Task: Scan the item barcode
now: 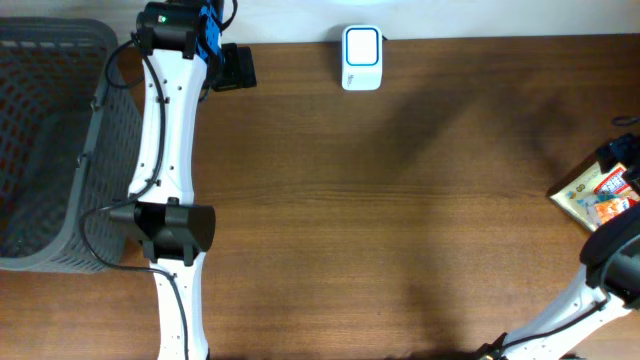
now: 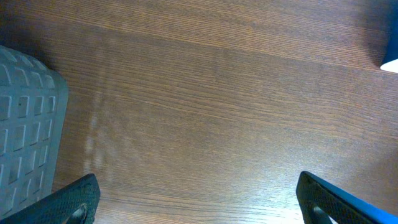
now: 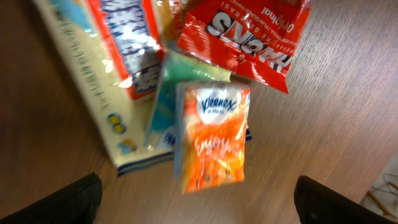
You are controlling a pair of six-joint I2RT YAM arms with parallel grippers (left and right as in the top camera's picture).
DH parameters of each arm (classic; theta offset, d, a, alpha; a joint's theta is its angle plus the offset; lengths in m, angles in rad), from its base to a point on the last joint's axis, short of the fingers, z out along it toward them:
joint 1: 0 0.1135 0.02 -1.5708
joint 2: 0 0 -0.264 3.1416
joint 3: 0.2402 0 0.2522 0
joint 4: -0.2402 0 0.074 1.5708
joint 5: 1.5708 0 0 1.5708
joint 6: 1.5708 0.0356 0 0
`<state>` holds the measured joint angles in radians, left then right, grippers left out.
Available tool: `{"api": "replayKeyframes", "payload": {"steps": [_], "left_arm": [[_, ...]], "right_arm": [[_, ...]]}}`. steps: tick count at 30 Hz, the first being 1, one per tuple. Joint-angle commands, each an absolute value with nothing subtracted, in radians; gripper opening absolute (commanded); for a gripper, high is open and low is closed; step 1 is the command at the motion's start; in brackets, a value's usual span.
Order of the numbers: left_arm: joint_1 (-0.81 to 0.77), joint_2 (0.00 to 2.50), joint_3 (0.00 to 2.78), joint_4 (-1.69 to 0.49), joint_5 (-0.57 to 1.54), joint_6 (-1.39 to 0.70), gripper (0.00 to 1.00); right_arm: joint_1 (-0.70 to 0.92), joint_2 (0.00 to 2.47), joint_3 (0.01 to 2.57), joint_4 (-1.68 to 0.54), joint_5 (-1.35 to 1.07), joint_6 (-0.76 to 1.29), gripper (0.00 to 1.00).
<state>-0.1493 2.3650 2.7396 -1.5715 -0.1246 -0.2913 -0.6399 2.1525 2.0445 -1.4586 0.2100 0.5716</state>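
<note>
Leftward, the grey basket stands well apart from the packets.

Brown wood-grain table

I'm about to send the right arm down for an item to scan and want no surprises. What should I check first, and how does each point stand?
1. Right gripper open, holding nothing: ok.
2. Kleenex pack centred under it: ok.
3. Pack clear of neighbours: not ok, it lies on other packets, with the red bag beside it.
4. Barcode on the pack's upper face: cannot tell, the picture is blurred.
5. Scanner unobstructed on the table: ok.
6. Left gripper open, far from the pile: ok.
</note>
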Motion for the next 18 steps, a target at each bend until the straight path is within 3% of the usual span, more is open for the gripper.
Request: {"api": "replayKeyframes", "payload": {"steps": [1, 9, 18], "left_arm": [[-0.150, 2.356, 2.744, -1.573, -0.136, -0.283, 0.99], [-0.150, 2.356, 2.744, -1.573, -0.136, -0.283, 0.99], [-0.150, 2.356, 2.744, -1.573, -0.136, -0.283, 0.99]], "right_arm": [[-0.641, 1.961, 2.082, -1.486, 0.101, 0.554, 0.98], [-0.552, 1.603, 2.074, -1.613, 0.008, 0.455, 0.98], [-0.096, 1.361, 1.925, -1.698, 0.012, 0.430, 0.98]]}}
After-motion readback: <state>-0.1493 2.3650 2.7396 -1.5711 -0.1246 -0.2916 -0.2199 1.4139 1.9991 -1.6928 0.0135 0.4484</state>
